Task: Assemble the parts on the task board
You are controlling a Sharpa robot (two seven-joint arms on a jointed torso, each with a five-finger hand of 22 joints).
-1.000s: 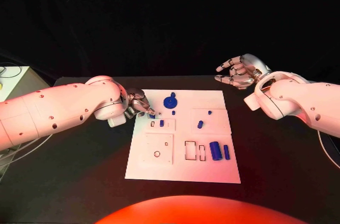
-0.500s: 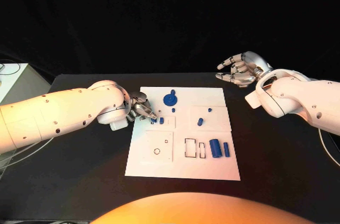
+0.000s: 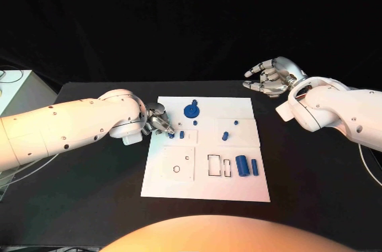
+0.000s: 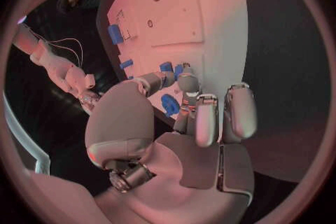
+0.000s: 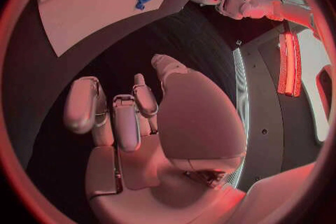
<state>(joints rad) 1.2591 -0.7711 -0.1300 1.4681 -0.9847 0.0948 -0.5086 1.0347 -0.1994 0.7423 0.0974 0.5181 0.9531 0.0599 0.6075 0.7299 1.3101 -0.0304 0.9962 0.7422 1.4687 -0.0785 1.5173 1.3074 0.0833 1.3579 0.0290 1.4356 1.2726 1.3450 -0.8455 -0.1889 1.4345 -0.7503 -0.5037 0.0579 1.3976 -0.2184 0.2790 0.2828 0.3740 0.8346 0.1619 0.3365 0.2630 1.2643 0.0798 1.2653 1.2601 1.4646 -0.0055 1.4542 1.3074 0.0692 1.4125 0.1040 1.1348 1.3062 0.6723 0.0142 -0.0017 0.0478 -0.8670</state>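
Note:
The white task board [image 3: 239, 188] lies in the middle of the black table. My left hand [image 3: 157, 122] rests at the board's left edge, thumb and a fingertip [image 4: 187, 81] right at a small blue peg [image 3: 171, 135]; whether it is gripped I cannot tell. A second peg [image 3: 181, 135] stands beside it. A blue disc [image 3: 191, 111] sits near the far edge. A thick blue cylinder [image 3: 242, 168] and a thinner one [image 3: 255, 166] lie at the near right. My right hand [image 3: 270, 78] hovers beyond the far right corner, fingers apart, holding nothing.
Rectangular slots [image 3: 216, 168] and round holes [image 3: 176, 170] mark the board's near half. Another small blue piece [image 3: 225, 136] lies mid-board. A white box [image 3: 16, 89] stands off the table's far left corner, with cables below it.
The camera has shifted a little. My left hand's fingertips have edged slightly along the board's left side at the peg. The right hand has stayed where it was.

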